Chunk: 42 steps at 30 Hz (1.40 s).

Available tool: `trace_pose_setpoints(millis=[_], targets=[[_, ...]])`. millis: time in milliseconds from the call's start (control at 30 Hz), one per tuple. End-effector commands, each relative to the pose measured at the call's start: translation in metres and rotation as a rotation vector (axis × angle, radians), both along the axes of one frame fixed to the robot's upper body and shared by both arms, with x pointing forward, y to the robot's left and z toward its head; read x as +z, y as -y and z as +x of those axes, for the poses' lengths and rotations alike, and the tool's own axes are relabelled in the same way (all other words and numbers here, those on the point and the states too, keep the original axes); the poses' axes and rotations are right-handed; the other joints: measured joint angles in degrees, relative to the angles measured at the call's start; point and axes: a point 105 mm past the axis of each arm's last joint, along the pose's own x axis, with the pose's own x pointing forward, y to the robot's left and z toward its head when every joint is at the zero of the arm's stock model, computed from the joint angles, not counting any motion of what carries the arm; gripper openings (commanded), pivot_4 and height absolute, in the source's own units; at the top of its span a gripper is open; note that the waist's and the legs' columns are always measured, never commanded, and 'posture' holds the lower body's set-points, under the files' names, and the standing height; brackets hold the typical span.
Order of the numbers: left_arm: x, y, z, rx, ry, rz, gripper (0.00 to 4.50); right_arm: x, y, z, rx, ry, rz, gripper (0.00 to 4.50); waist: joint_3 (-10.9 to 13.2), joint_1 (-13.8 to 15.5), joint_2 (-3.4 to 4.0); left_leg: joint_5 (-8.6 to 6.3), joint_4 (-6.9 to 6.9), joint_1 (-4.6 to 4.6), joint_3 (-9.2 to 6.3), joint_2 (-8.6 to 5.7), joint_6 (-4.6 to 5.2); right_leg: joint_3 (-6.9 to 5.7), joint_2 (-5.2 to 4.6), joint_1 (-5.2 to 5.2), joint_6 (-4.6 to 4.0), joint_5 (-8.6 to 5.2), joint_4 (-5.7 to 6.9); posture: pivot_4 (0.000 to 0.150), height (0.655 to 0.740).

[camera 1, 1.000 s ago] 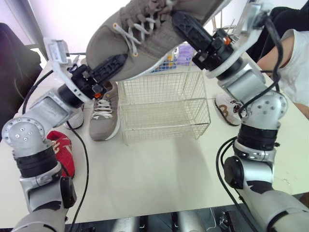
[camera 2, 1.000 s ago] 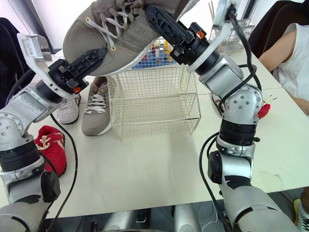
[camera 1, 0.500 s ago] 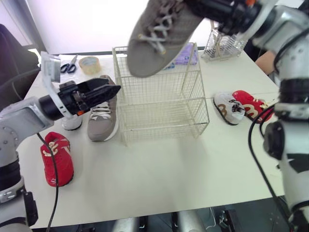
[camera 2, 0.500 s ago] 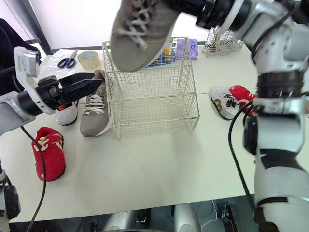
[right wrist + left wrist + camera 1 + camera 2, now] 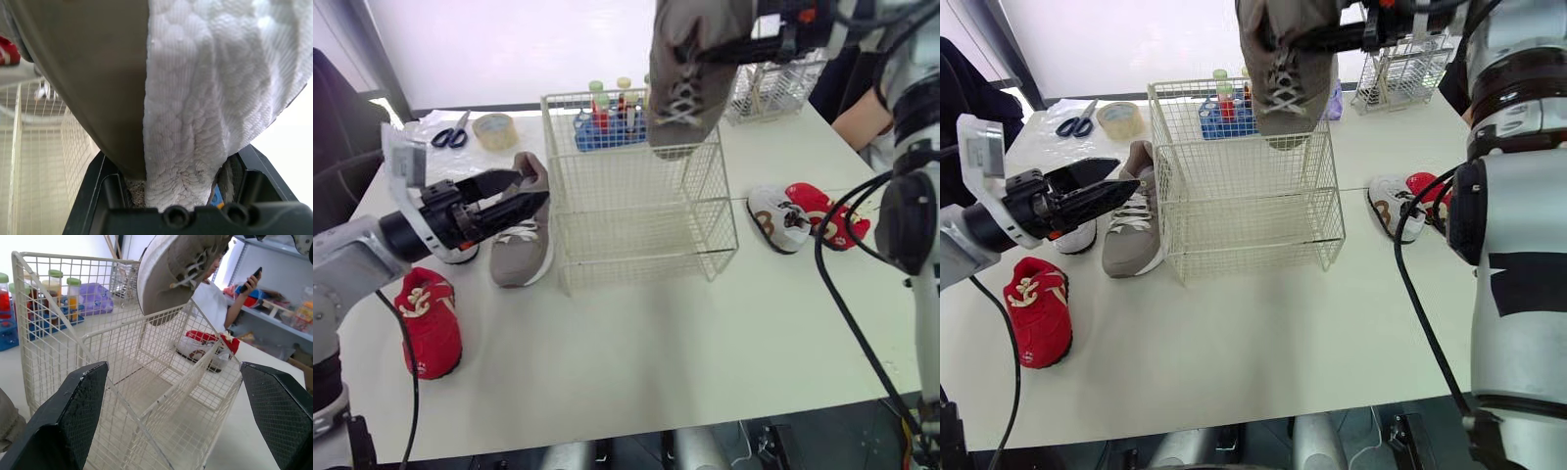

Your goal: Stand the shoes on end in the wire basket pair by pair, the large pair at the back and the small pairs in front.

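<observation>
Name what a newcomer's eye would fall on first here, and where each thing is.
A large grey shoe hangs toe-down over the wire basket, clamped in the right tool. The open left tool is beside the second grey shoe, which lies left of the basket. A small red shoe lies at the table front left.

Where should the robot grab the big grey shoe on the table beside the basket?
By the heel end, pinching across its narrow width from above. The grey shoe sits flat on its sole, toe toward the robot, close beside the wire basket, so a side approach from the basket looks blocked.
</observation>
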Motion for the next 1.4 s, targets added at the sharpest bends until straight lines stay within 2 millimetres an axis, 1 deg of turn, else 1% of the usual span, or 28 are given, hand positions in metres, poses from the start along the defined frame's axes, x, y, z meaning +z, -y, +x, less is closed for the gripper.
trace_pose_setpoints(millis=[33,200,367,467,533,567,633,667,800,933,1067,1133,1267,1333,1400], targets=[[0.012,0.000,-0.007,0.007,0.069,-0.005,4.45,0.010,-0.003,-0.004,0.007,0.066,-0.033,1.78,0.0,0.1,0.00,0.00,0.00,0.00,-0.01,-0.01,0.00,0.00,0.00,0.01,0.00,0.00,0.00,0.150,0.7400],[0.014,0.001,-0.007,0.008,0.078,-0.009,4.45,-0.004,-0.004,0.003,-0.011,0.037,-0.061,1.78,0.0,0.2,0.00,0.00,0.04,0.00,-0.01,-0.03,-0.01,0.00,0.00,0.05,0.00,0.00,-0.01,0.150,0.7400],[0.015,0.004,-0.007,0.007,0.084,-0.006,4.45,-0.024,0.001,0.012,-0.051,-0.009,-0.112,1.78,0.0,0.3,-0.01,0.01,0.05,0.00,-0.03,-0.03,-0.01,-0.01,0.00,0.07,0.00,0.00,-0.01,0.150,0.7400],[0.016,0.005,-0.008,0.004,0.088,-0.003,4.45,-0.031,0.004,0.016,-0.078,-0.026,-0.117,1.78,0.0,0.5,-0.04,0.01,0.09,0.04,-0.06,-0.04,-0.02,-0.02,0.01,0.15,0.00,0.00,-0.01,0.150,0.7400],[0.016,0.006,-0.007,0.002,0.091,-0.002,4.50,-0.037,0.006,0.018,-0.088,-0.039,-0.128,2.79,0.0,0.6,-0.04,0.01,0.12,0.05,-0.09,-0.06,-0.02,-0.02,0.01,0.18,0.00,0.00,-0.01,0.150,0.7400],[0.017,0.007,-0.007,0.001,0.093,-0.002,4.50,-0.040,0.007,0.018,-0.087,-0.045,-0.133,3.19,0.0,0.6,-0.05,0.01,0.13,0.05,-0.11,-0.08,-0.02,-0.02,0.01,0.19,0.00,0.00,-0.01,0.150,0.7400],[0.017,0.008,-0.007,-0.002,0.095,-0.003,4.50,-0.041,0.007,0.018,-0.082,-0.045,-0.136,4.32,0.0,0.4,-0.04,0.02,0.13,0.05,-0.11,-0.09,-0.02,-0.02,0.01,0.19,0.00,0.00,-0.01,0.150,0.7400],[0.017,0.008,-0.007,-0.003,0.096,-0.003,4.50,-0.040,0.007,0.018,-0.081,-0.040,-0.136,4.42,0.0,0.3,-0.02,0.02,0.13,0.05,-0.10,-0.09,-0.02,-0.02,0.01,0.18,0.00,0.00,-0.01,0.150,0.7400],[0.018,0.009,-0.006,-0.010,0.098,-0.003,4.50,-0.033,0.011,0.015,-0.085,-0.007,-0.145,4.42,0.0,-0.1,0.01,0.04,0.01,0.05,-0.10,-0.03,-0.05,-0.02,0.04,0.07,0.00,0.00,0.03,0.150,0.7400],[0.018,0.011,-0.006,-0.014,0.098,-0.004,4.50,-0.020,0.018,0.011,-0.105,0.045,-0.148,4.42,0.0,-0.1,0.03,0.04,-0.02,0.05,-0.10,-0.01,-0.07,-0.01,0.06,0.06,0.00,0.00,0.03,0.150,0.7400],[0.017,0.010,-0.006,-0.011,0.098,0.004,4.50,0.000,0.029,0.007,-0.154,0.143,-0.135,4.42,0.0,0.1,0.03,0.04,0.02,0.05,-0.10,-0.02,-0.07,-0.01,0.05,0.09,0.00,0.00,0.02,0.150,0.7400],[0.018,0.007,-0.005,0.008,0.104,0.021,4.50,0.009,0.035,0.003,-0.170,0.181,-0.121,4.42,0.0,0.1,0.03,0.04,0.03,0.05,-0.10,-0.03,-0.07,-0.01,0.04,0.10,0.00,0.00,0.02,0.150,0.7400],[0.021,-0.009,-0.002,0.072,0.116,0.067,4.50,0.021,0.045,-0.007,-0.161,0.216,-0.092,4.42,0.0,0.1,0.03,0.04,0.02,0.05,-0.10,-0.03,-0.07,-0.01,0.05,0.09,0.00,0.00,0.01,0.150,0.7400],[0.025,-0.025,0.003,0.145,0.127,0.101,4.50,0.028,0.049,-0.015,-0.129,0.233,-0.054,4.42,0.0,0.0,0.04,0.04,0.02,0.05,-0.09,-0.03,-0.07,-0.01,0.05,0.09,0.00,0.00,0.01,0.150,0.7400],[0.027,-0.043,0.011,0.232,0.132,0.143,4.50,0.035,0.047,-0.026,-0.062,0.233,0.000,4.42,0.0,0.0,0.04,0.04,0.00,0.05,-0.10,-0.02,-0.07,-0.02,0.07,0.08,0.00,0.00,0.01,0.150,0.7400]])
